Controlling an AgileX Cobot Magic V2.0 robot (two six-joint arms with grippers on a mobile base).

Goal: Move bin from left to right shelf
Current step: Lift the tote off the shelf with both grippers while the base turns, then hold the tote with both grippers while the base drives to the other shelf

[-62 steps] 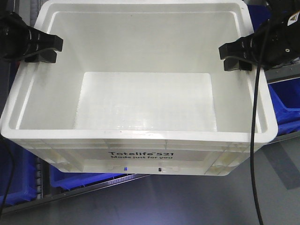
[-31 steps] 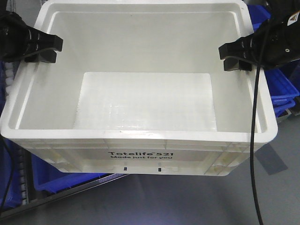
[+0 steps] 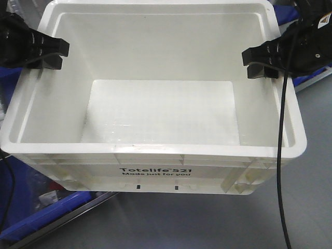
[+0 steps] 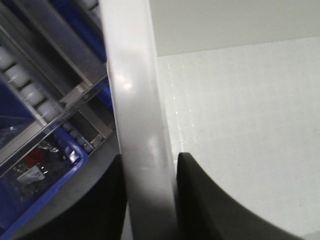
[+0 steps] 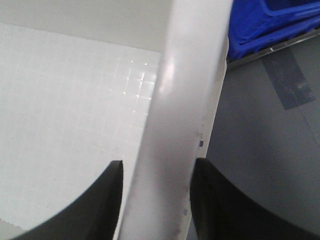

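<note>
My left end effector (image 3: 49, 54) and right end effector (image 3: 259, 63) each pinch opposite side rims of bin (image 3: 155, 46). Risk: smooth rim slips from narrow pinch; uneven arm travel tilts bin, drops it.

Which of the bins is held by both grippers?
The large white bin, clamped on its side rims by the left gripper and right gripper; the blue bins lie untouched below.

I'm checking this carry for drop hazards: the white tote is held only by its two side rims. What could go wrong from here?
The left gripper and right gripper each pinch only a short stretch of rim on the bin; uneven arm motion could let it slip or tilt.
The black cable hangs across the bin's right side and might snag on the rim.
The blue bin below could be clipped.
</note>
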